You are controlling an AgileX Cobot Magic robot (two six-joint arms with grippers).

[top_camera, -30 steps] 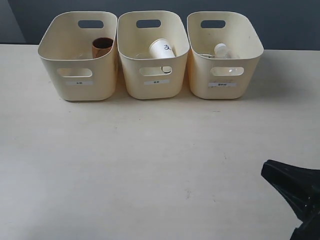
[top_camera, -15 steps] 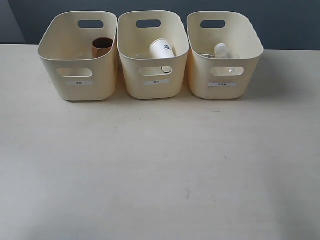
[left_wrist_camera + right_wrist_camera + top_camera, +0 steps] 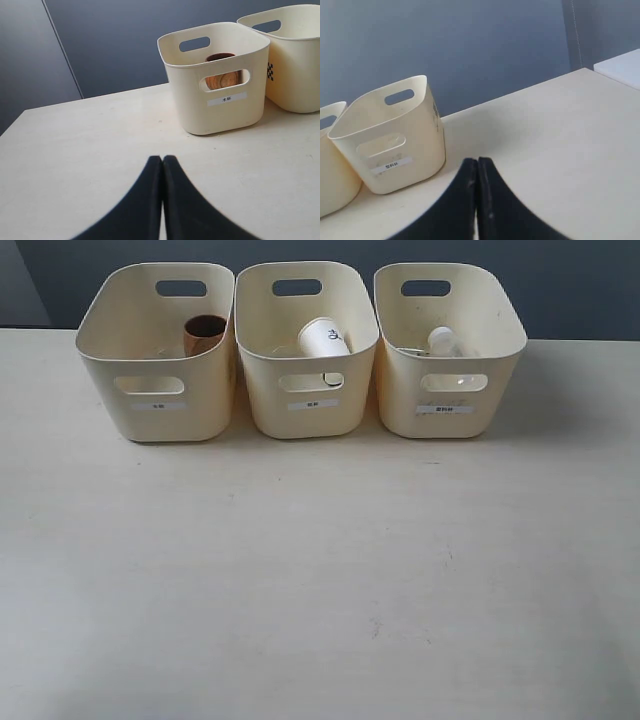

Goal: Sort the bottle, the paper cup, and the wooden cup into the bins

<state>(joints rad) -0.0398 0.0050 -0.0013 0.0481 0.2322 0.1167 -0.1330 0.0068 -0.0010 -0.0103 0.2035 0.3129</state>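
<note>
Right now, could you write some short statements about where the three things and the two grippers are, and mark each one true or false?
1. The wooden cup is in the left bin. True.
2. The bottle is in the right bin. True.
3. The paper cup shares the right bin with the bottle. False: the paper cup is alone in the middle bin.
4. The left gripper is open. False: the left gripper is shut, with nothing between its jaws.
5. The right gripper is shut and holds nothing. True.
</note>
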